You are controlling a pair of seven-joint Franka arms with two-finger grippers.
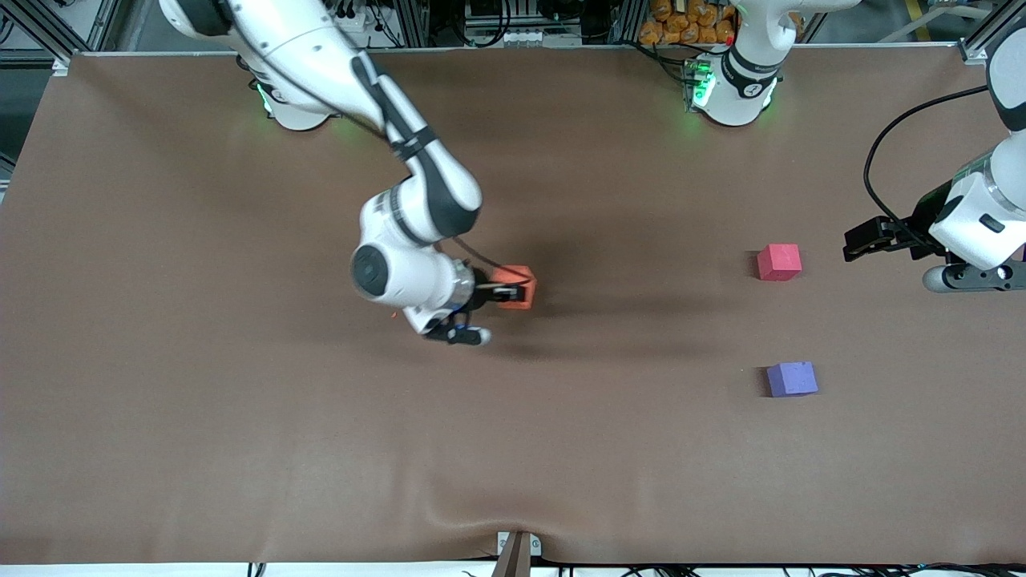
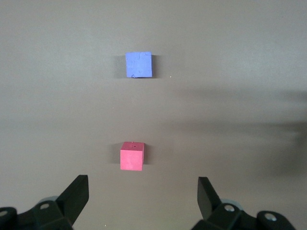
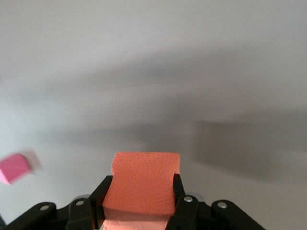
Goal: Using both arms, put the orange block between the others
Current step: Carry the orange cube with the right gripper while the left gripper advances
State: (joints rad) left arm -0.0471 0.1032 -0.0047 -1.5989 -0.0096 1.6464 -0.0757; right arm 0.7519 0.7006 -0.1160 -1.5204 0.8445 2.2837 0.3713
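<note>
Two arms, three cubes, one brown bench.

Starting at the right arm's end of the bench: the right arm comes from its base at the top edge and reaches out over the middle of the bench. The right gripper is clenched on the orange block, one finger on each side of it. In the right wrist view the block sits squeezed between the two black fingers, with its shadow on the bench off to one side, so it looks lifted clear of the surface. That puts the orange block in the air over mid-bench, well apart from the other two cubes.

Further toward the left arm's end there's one red cube and one purple cube. Both lie flat on the bench, apart from each other, the purple one nearer the front camera and the red one closer to the top edge. The gap between them has nothing in it.

Last, the left arm waits at its own end of the bench. The left gripper is released, fingers spread wide and holding nothing. It's high above the bench, well clear of the red cube. Its wrist view shows the red cube well below the fingertips and the purple cube past that.
</note>
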